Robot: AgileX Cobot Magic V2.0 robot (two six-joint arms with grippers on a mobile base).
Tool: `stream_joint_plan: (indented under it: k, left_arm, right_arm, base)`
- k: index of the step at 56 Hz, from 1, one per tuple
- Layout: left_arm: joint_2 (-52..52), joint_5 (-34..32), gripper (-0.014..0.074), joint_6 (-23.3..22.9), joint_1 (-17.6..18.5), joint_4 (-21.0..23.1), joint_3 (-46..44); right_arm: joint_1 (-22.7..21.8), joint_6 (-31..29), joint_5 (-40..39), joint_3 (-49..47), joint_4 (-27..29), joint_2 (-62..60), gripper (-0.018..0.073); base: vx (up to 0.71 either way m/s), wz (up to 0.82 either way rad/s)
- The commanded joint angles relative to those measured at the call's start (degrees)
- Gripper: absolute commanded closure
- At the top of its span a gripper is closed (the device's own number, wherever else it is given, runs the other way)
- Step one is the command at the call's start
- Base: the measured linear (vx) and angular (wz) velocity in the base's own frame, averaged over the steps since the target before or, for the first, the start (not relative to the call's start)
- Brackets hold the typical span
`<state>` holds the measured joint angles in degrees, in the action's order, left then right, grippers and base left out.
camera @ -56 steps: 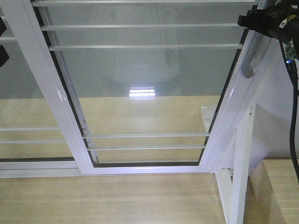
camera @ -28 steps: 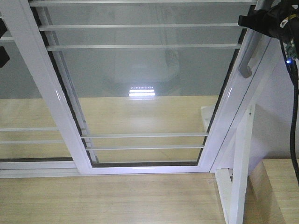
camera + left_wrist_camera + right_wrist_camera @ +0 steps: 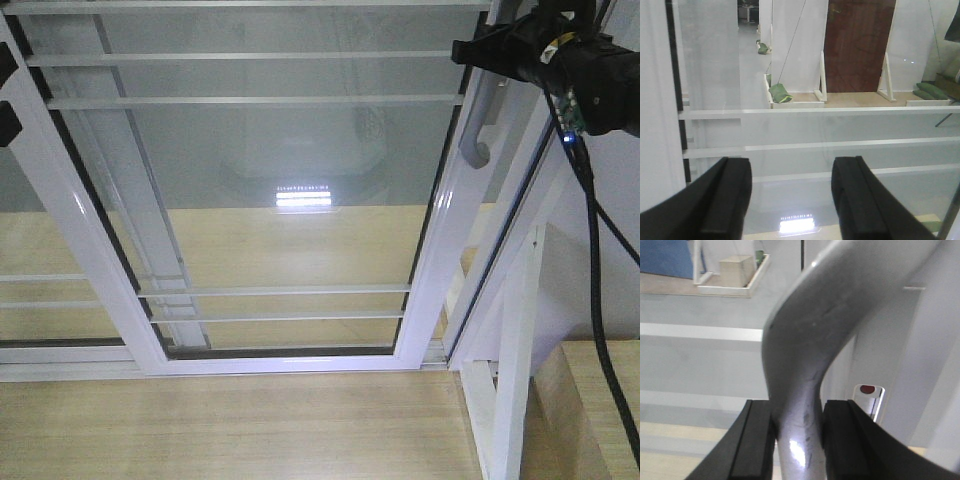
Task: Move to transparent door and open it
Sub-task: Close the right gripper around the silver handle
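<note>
While tight on door handle, right end effector

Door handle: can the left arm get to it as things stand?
Probably not. The left gripper, open, sits at the transparent door's opposite stile from the handle, which the right gripper is shut on.

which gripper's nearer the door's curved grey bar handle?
Right. The right gripper is shut on the curved grey bar handle; the left gripper is open, facing the glass away from it.
</note>
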<state>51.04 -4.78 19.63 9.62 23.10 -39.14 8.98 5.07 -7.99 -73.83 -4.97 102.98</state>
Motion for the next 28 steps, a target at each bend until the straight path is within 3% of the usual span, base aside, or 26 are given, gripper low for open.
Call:
stream_joint_plan:
  k: [1, 18, 28]
  left_arm:
    - [-0.4, -3.5, 0.0108, -0.1, 0.1, 0.1, -2.1]
    - [-0.4, -2.2, 0.0108, -0.1, 0.1, 0.1, -2.1]
    - [-0.4, -1.9, 0.0108, -0.1, 0.1, 0.1, -2.1]
  right_arm:
    - [4.0, -0.2, -3.7, -1.8, -1.5, -3.1, 0.0568]
    - [8.8, -0.2, -3.8, -1.8, -3.0, -3.1, 0.0568]
    - [8.9, -0.2, -2.5, -1.8, -4.6, -3.5, 0.0568]
  base:
    - [0.00, 0.00]
    - [0.00, 0.00]
    - [0.00, 0.00]
